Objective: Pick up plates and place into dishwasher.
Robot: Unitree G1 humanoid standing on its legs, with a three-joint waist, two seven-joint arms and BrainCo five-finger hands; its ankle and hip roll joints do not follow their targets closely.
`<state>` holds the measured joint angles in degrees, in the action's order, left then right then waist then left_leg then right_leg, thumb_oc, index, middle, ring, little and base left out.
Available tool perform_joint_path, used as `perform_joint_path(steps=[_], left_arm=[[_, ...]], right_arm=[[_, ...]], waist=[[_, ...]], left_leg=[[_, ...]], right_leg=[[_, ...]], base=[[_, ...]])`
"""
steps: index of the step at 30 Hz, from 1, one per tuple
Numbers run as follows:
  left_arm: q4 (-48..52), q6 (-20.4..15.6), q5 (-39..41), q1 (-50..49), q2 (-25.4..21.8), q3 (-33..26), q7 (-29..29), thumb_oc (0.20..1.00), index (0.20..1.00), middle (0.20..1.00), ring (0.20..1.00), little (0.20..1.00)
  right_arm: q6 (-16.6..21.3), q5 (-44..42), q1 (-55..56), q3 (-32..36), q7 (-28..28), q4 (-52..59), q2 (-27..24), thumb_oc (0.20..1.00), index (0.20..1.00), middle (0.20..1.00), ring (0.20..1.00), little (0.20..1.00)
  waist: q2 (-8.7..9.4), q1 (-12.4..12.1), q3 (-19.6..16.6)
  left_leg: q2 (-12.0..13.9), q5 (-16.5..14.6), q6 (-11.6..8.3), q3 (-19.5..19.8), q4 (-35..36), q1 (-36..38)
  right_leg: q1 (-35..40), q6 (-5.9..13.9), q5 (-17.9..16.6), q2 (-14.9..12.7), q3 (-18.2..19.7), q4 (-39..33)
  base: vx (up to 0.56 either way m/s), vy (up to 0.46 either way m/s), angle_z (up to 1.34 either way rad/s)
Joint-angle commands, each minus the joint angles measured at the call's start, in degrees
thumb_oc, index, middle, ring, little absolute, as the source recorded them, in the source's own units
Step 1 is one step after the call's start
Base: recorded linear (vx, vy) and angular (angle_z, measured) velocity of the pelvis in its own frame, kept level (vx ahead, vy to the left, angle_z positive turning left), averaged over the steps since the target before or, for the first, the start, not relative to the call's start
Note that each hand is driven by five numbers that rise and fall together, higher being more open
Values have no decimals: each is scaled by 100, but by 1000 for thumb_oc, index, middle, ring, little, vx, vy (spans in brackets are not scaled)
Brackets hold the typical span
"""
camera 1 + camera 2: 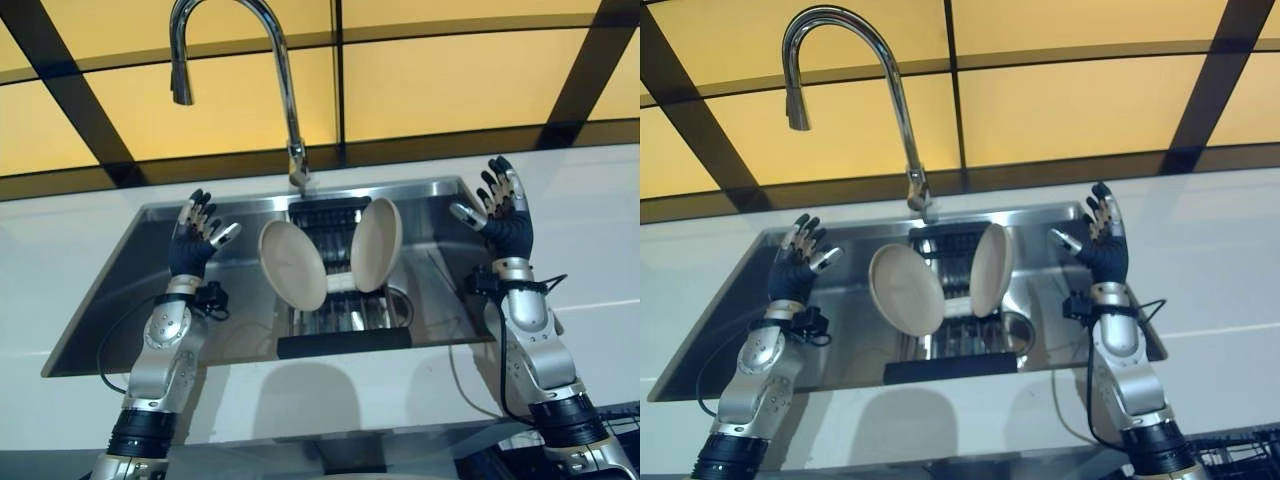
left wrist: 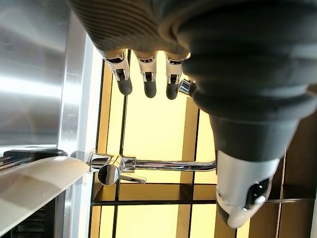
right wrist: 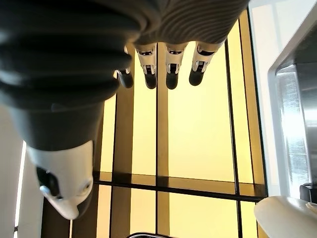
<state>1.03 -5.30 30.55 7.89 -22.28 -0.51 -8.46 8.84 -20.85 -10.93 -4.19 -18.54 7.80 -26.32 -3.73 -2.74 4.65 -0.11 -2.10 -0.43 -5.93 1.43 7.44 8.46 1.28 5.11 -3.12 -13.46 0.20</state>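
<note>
2 plates (image 1: 293, 264) (image 1: 377, 243) upright in sink rack (image 1: 340, 312); L hand (image 1: 195, 240), R hand (image 1: 503, 210) open, empty

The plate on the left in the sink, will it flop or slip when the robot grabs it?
The left plate looks rigid and smooth, so probably stiff, not floppy, and maybe slippery. It stands on edge, leaning in the dark rack, so a push could tip it. Both hands are open, apart from it.
</note>
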Motion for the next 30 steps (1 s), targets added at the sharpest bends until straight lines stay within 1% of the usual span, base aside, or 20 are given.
perform_joint_path(steps=[1, 5, 8, 10, 12, 15, 17, 18, 21, 26, 27, 30], left_arm=[[-350, -275, 80, 249, -214, -184, 9, 1000, 1000, 1000, 1000, 1000], [-297, -329, -16, 118, -184, -247, 39, 1000, 1000, 1000, 1000, 1000], [-321, -348, -139, 120, -259, -277, -16, 1000, 1000, 1000, 1000, 1000], [-352, -381, -450, 125, -311, -305, -46, 1000, 1000, 1000, 1000, 1000], [-379, -411, -1025, 112, -499, -334, -140, 1000, 1000, 1000, 1000, 1000], [-474, -301, -1162, 160, -688, -367, -172, 1000, 1000, 1000, 1000, 1000], [-682, -400, -1426, 186, -819, -405, -258, 1000, 1000, 1000, 1000, 1000], [-800, -457, -1531, 196, -965, -445, -300, 1000, 1000, 1000, 1000, 1000], [-920, -560, -1906, 182, -1124, -496, -368, 1000, 1000, 1000, 1000, 1000], [-1228, -899, -3395, 266, -1634, -422, -899, 1000, 1000, 1000, 1000, 1000], [-1335, -993, -3725, 291, -1829, -366, -989, 1000, 1000, 1000, 1000, 1000], [-1501, -1167, -4376, 367, -2215, -241, -1223, 1000, 1000, 1000, 1000, 1000]], right_arm=[[414, 161, -86, 97, 33, 20, 73, 1000, 1000, 1000, 1000, 1000], [482, 151, 6, 137, 116, 5, 81, 1000, 1000, 1000, 1000, 1000], [438, 77, 20, 166, 157, 56, 23, 1000, 1000, 1000, 1000, 1000], [462, 92, 22, 184, 192, 27, 29, 1000, 1000, 1000, 1000, 1000], [503, 59, 41, 201, 200, 0, -22, 1000, 1000, 1000, 1000, 1000], [507, 26, 10, 210, 171, -39, -66, 1000, 1000, 1000, 1000, 1000], [500, 13, 0, 212, 179, -59, -84, 1000, 1000, 1000, 1000, 1000], [474, -20, 19, 227, 183, -37, -123, 1000, 1000, 1000, 1000, 1000], [471, -34, 74, 247, 196, -18, -139, 1000, 1000, 1000, 1000, 1000], [477, -140, 67, 248, 258, -67, -267, 1000, 1000, 1000, 1000, 1000], [471, -193, 59, 233, 260, -74, -327, 1000, 1000, 1000, 1000, 1000], [446, -259, 64, 215, 277, -81, -408, 1000, 1000, 1000, 1000, 1000]], waist=[[298, -107, -399], [296, -121, -406], [302, -108, -410], [296, -114, -411], [289, -120, -415], [280, -126, -424], [266, -114, -437], [256, -104, -447], [241, -88, -459], [212, -54, -477], [203, -39, -481], [180, -7, -490]], left_leg=[[26, -177, -82, -11, 27, -271], [36, -173, -85, 0, 53, -254], [41, -177, -81, -8, 77, -223], [46, -178, -84, -12, 85, -211], [49, -179, -89, -26, 93, -199], [49, -180, -91, -32, 105, -182], [48, -179, -96, -38, 116, -168], [47, -177, -95, -36, 127, -158], [52, -177, -100, -51, 133, -150], [38, -189, -98, -79, 141, -140], [39, -192, -101, -97, 143, -138], [38, -199, -104, -135, 156, -125]], right_leg=[[-193, 347, -200, -335, -195, -262], [-190, 354, -186, -331, -182, -248], [-174, 357, -169, -329, -177, -245], [-164, 359, -169, -331, -188, -248], [-148, 364, -166, -330, -194, -255], [-125, 368, -171, -333, -202, -280], [-122, 375, -171, -333, -193, -284], [-117, 378, -171, -332, -187, -290], [-126, 384, -167, -331, -173, -278], [-134, 393, -172, -334, -146, -288], [-136, 400, -175, -338, -138, -289], [-141, 409, -184, -341, -118, -299]], base=[[0, 0, 0], [0, 0, 0], [0, 0, 0], [0, 0, 0], [0, 0, 0], [0, 0, 0], [0, 0, 0], [0, 0, 0], [0, 0, 0], [27, 9, 0], [41, 16, 0], [48, 21, 0]])
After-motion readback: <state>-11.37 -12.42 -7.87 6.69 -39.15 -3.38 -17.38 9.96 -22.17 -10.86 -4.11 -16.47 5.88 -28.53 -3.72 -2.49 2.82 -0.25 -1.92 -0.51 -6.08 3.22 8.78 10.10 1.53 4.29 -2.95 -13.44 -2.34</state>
